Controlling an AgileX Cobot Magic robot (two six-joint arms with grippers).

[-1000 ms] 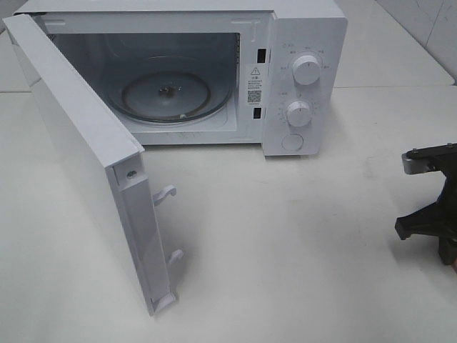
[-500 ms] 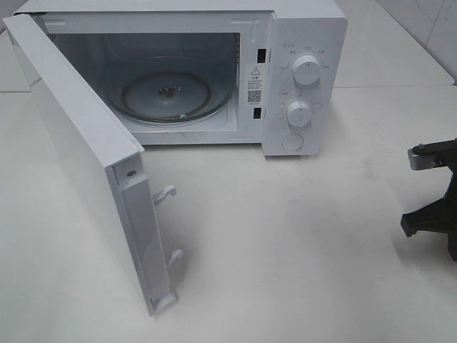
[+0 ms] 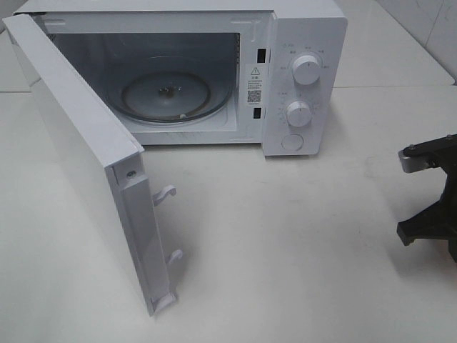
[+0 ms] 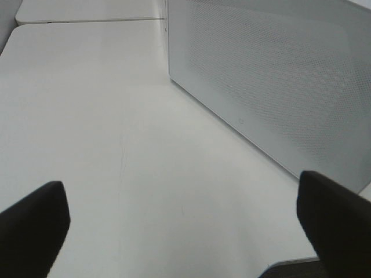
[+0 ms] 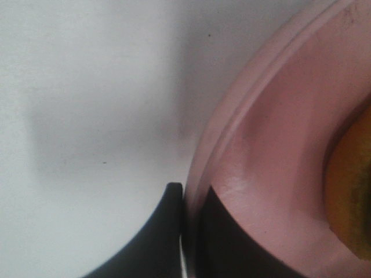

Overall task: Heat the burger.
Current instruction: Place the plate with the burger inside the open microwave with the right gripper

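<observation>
Fingers of the right gripper are clamping the rim of the pink plate, one inside and one outside, likely so the burger sitting on it, at the right edge of the scene and outside the high view, is not getting squeezed. The left gripper is hanging with fingers wide apart, empty, by the microwave door, which is standing open at near left, exposing the bare glass turntable.

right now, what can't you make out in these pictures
- burger: right wrist view, only an orange sliver, cut by the frame edge
- pink plate: right wrist view, mostly out of frame
- right gripper: exterior high view, fingertips beyond the right edge
- microwave dial markings: exterior high view, too small
</observation>
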